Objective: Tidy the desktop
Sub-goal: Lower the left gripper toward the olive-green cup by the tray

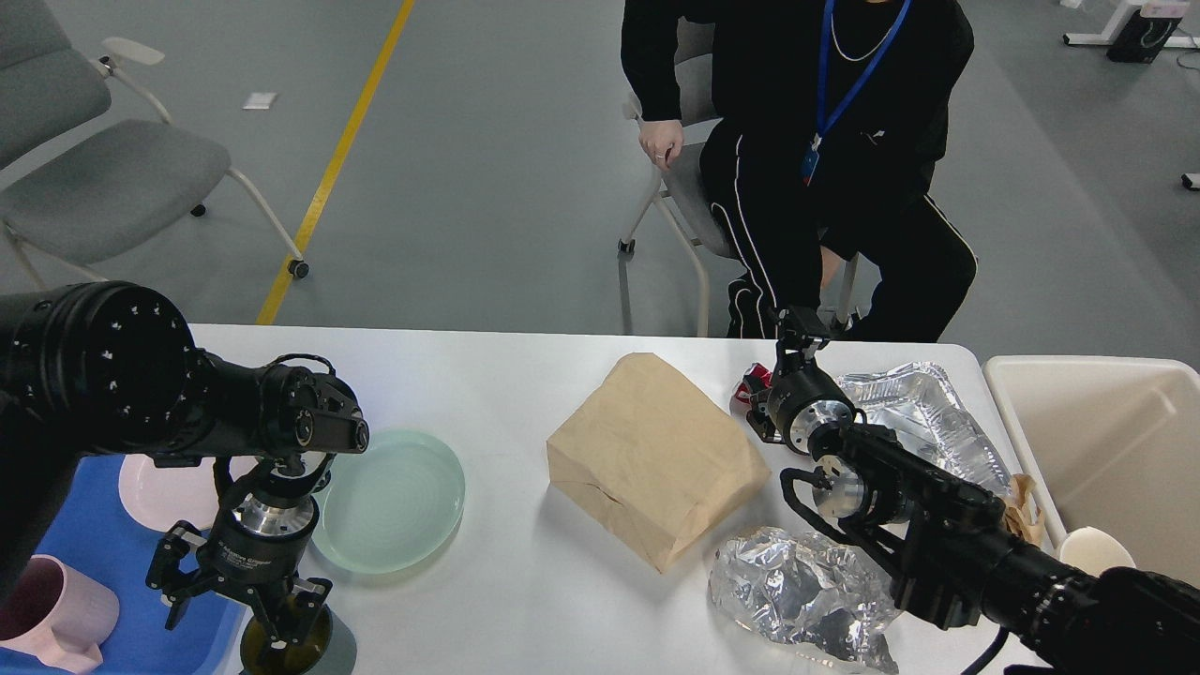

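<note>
Pointing downward, the left end effector hangs spread above the dark cup.

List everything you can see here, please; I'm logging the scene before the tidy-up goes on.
desktop: 1, white, centre
tray: 1, blue, left edge
plate on tray: 1, pale pink, partly hidden by arm
mug: 1, pink, tray's near corner
green plate: 1, pale green, on desktop beside tray
dark cup: 1, olive, near edge under left pincer
paper bag: 1, brown, centre
foil tray: 1, silver, right rear
crumpled foil: 1, silver, right front
red item: 1, mostly hidden
bin: 1, beige, right
seated person: 1, black clothes, behind
chair: 1, grey, left rear
left pincer: open, over cup
right pincer: open
</note>
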`<state>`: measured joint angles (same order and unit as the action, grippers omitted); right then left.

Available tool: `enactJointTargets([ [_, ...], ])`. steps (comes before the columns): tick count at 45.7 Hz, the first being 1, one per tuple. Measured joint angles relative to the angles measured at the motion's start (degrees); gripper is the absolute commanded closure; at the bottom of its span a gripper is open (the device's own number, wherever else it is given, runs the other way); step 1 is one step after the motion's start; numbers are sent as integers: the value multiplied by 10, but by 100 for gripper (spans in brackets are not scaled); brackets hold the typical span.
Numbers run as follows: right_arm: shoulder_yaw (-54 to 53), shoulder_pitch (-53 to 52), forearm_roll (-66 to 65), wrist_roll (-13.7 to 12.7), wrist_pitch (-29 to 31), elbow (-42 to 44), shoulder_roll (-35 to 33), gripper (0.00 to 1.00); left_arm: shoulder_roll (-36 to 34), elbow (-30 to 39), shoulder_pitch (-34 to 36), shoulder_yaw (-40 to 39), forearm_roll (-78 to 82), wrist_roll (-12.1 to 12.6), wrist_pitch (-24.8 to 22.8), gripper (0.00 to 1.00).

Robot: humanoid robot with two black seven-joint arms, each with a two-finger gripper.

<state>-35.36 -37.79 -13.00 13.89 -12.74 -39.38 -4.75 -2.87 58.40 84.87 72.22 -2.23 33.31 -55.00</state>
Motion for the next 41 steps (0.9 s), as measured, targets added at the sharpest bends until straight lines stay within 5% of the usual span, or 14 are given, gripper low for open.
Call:
enactJointTargets([
  [19,0,0,0,0,0,0,0,0,6,-2,-24,-1,3,4,31,44],
  [29,0,0,0,0,0,0,0,0,5,-2,-24,-5,0,5,46,72],
  [41,0,0,0,0,0,0,0,0,5,-2,-27,-7,-9,2,49,81],
])
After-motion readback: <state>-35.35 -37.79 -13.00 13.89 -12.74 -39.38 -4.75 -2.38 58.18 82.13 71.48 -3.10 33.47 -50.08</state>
